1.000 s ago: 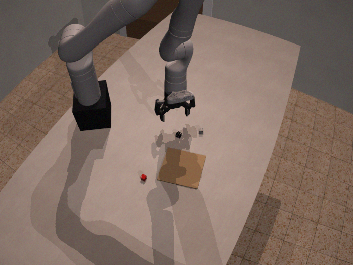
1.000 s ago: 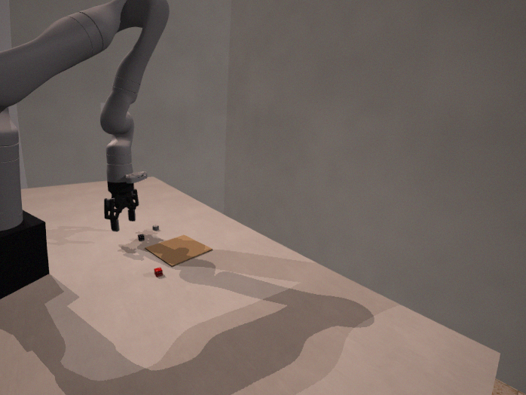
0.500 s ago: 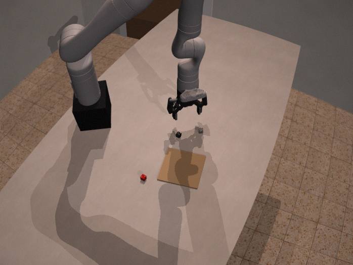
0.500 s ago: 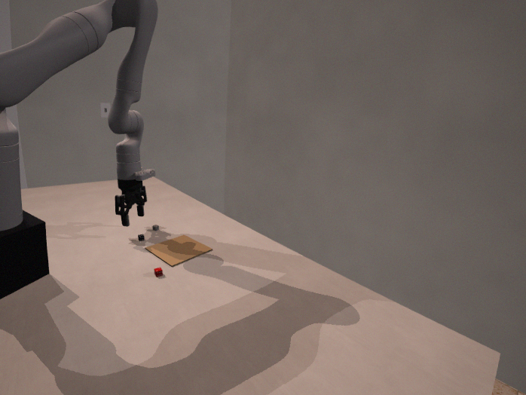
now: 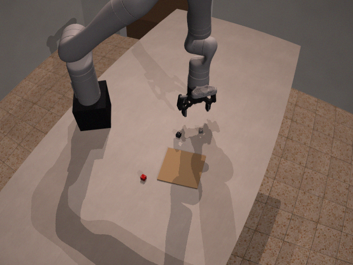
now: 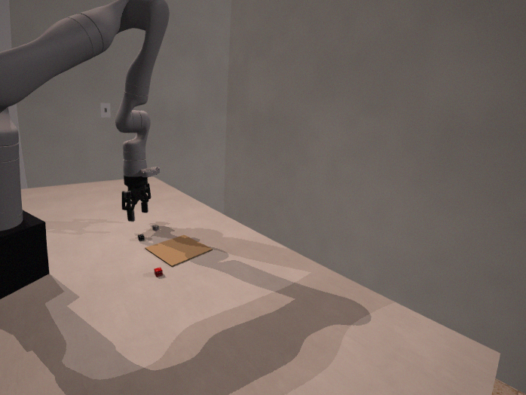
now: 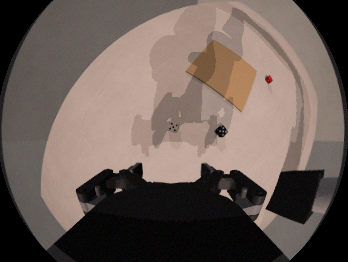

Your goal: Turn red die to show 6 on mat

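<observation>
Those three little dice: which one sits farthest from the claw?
The red die. It lies alone beside the tan mat, while the black die and grey die sit almost beneath the open gripper.

Pips on the red die, black die and grey die are too small to read. The arm runs off the top view's upper edge; the tabletop is cropped below.
</observation>
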